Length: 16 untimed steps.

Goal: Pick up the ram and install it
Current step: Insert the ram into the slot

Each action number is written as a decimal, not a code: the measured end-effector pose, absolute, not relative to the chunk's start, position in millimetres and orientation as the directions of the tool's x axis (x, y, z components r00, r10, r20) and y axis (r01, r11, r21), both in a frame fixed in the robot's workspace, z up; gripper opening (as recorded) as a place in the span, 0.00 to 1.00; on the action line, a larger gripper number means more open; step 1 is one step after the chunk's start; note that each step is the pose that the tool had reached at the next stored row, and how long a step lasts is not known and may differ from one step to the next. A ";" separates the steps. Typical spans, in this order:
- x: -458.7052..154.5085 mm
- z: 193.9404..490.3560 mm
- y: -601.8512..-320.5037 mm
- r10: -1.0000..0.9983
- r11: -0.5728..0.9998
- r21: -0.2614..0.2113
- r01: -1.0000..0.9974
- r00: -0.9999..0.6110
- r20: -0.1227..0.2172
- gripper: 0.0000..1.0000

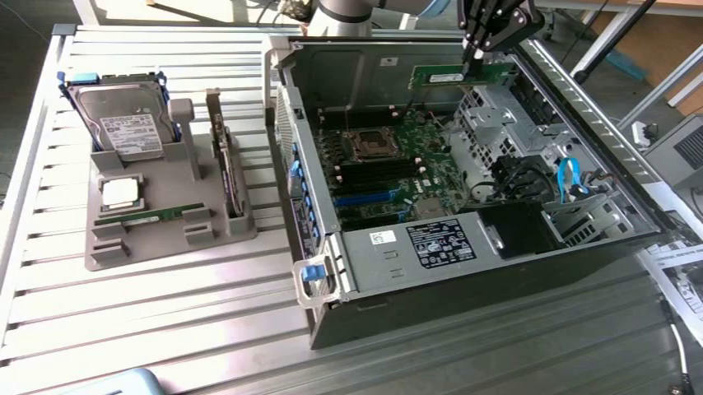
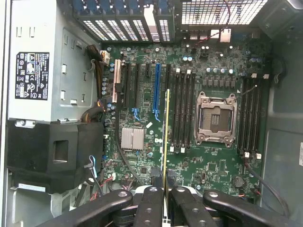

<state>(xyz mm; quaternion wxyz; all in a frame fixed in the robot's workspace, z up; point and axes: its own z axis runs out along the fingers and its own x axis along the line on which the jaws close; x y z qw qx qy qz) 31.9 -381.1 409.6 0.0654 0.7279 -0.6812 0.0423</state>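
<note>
The ram [image 1: 462, 76] is a thin green stick hanging over the far side of the open computer case [image 1: 329, 280], and my gripper [image 1: 473, 66] is shut on its upper edge. In the wrist view the ram [image 2: 165, 132] shows edge-on as a narrow yellow-green strip running up from between my black fingers [image 2: 150, 203], with the gripper [image 2: 164, 195] closed around it. It hangs above the motherboard [image 2: 142, 165], roughly in line with the bank of black memory slots [image 2: 182, 109] beside the empty CPU socket [image 2: 216, 118]. It is clear of the slots.
A second bank of memory slots [image 2: 251, 113] lies on the socket's other side. At the exterior view's left, a grey holder [image 1: 165, 239] carries a hard drive [image 1: 123, 115], a silver CPU chip [image 1: 118, 192], another green stick [image 1: 148, 216] and an upright expansion card [image 1: 225, 156].
</note>
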 end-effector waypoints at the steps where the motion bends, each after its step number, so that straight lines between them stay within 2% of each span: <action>1: 31.9 409.5 -380.5 -0.986 -0.063 0.038 -0.997 0.068 0.151 0.14; 16: 31.9 404.6 -378.4 -0.986 -0.063 0.037 -0.997 0.068 0.151 0.14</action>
